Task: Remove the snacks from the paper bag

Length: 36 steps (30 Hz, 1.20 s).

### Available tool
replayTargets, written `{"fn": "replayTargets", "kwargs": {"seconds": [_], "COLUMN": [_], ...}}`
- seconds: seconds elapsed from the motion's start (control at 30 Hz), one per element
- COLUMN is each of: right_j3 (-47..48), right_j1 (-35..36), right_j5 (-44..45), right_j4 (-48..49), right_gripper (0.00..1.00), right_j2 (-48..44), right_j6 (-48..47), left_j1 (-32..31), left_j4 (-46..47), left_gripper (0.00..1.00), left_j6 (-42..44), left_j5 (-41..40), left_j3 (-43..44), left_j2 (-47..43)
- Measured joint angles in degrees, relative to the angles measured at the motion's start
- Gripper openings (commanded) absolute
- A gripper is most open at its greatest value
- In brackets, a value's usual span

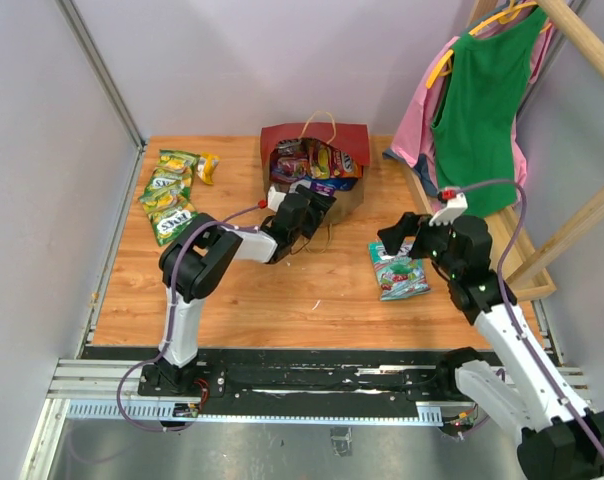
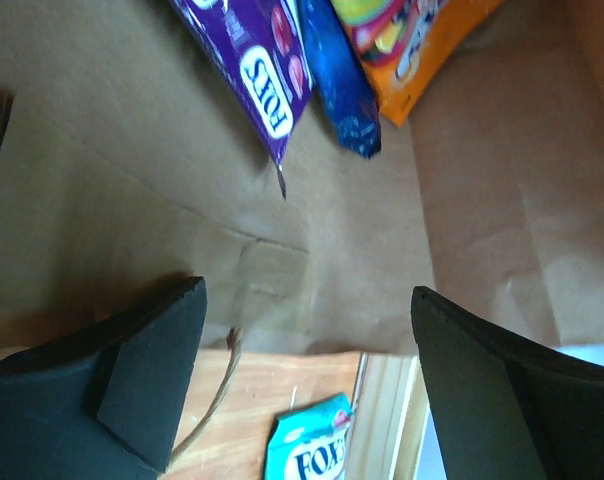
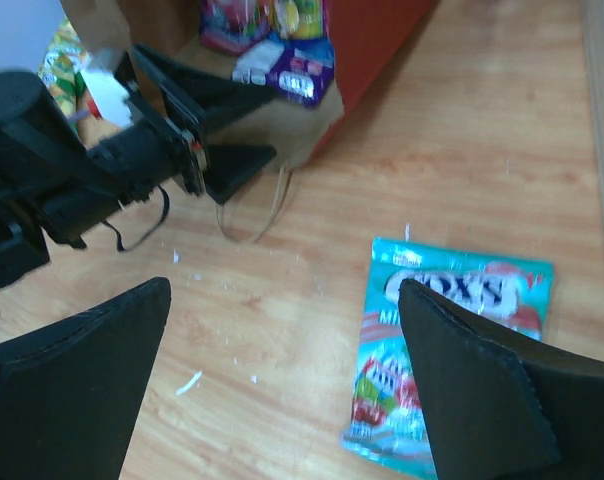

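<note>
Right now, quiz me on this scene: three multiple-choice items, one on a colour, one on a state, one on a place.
1. The paper bag is outside: A red, B white, C black.
2. The left gripper is: A shut on a packet, B open and empty, C shut on the bag.
3. The teal packet lies: A inside the bag, B on the table by the right gripper, C in the left gripper.
Key: A, red walls; B, fingers apart, nothing between; B, flat on the table.

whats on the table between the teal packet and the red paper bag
Only the bag's string handle and a few white crumbs lie on the table between the teal packet and the paper bag; the right wrist view shows that stretch clearly.
</note>
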Motion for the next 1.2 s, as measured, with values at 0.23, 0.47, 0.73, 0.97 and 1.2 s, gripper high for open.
{"fn": "replayTargets", "kwargs": {"seconds": [0.23,0.47,0.73,0.97,1.2], "right_j3": [11.34,24.74,33.38,40.11,52.28], "right_j1": [0.09,4.70,12.76,16.50,17.14], "right_j5": [0.92,0.24,2.51,6.43,2.16], "right_j4": [5.49,6.51,8.35,13.00,13.22], "right_gripper": [0.89,0.99,0.99,0.98,0.85], "right_j2": [13.20,32.63,44.39,52.11,58.62], "right_j6": [-5.42,-15.39,-27.12,-37.31,-39.39], "left_j1": [3.72,7.87,12.63,16.31,16.35], "left_j4": [1.25,1.22,-1.86,-4.55,-7.41], "left_gripper": [0.85,0.84,0.85,0.88,0.89], "left_j6": [-2.95,-3.34,2.91,11.32,16.37], "left_j5": [0.61,2.40,7.02,13.33,19.91], "left_j3": [3.28,6.12,9.44,13.07,13.31], "left_j2": [4.61,6.91,7.02,6.71,3.23]}}
